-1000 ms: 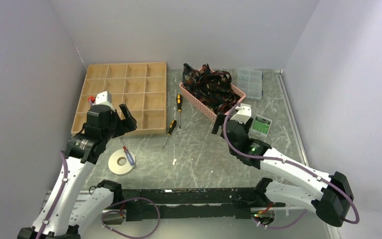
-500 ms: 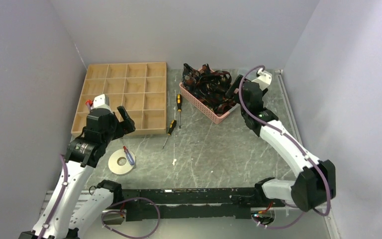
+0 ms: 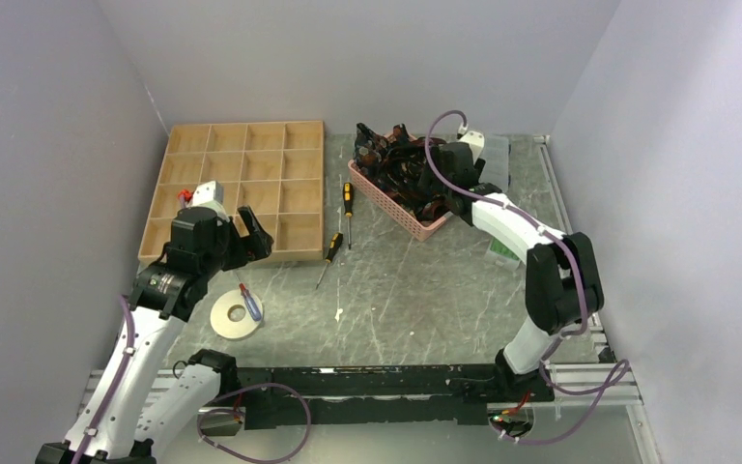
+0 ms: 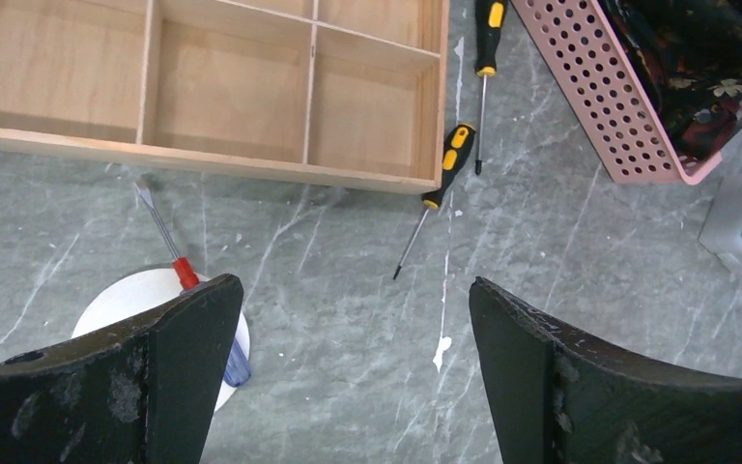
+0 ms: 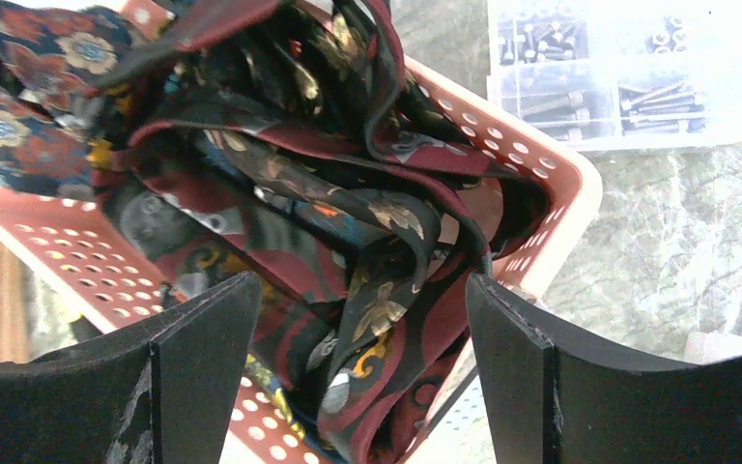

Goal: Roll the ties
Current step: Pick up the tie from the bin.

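Observation:
The ties are a tangled heap of dark fabric with red and gold patterns, piled in a pink perforated basket at the back of the table. My right gripper reaches down over the basket's right end. In the right wrist view the right gripper is open, its fingers astride a fold of the ties by the basket's corner, with the pads apart from the fabric. My left gripper hovers open over bare table near the wooden tray, nothing between its fingers.
A wooden compartment tray stands at the back left. Two yellow-handled screwdrivers lie beside it. A white tape roll with a small red-and-blue screwdriver sits front left. A clear parts box stands to the right of the basket.
My right arm has swung from mid-table to the back and dropped over the basket, its jaws narrowing a little. The left gripper has shifted slightly to the right.

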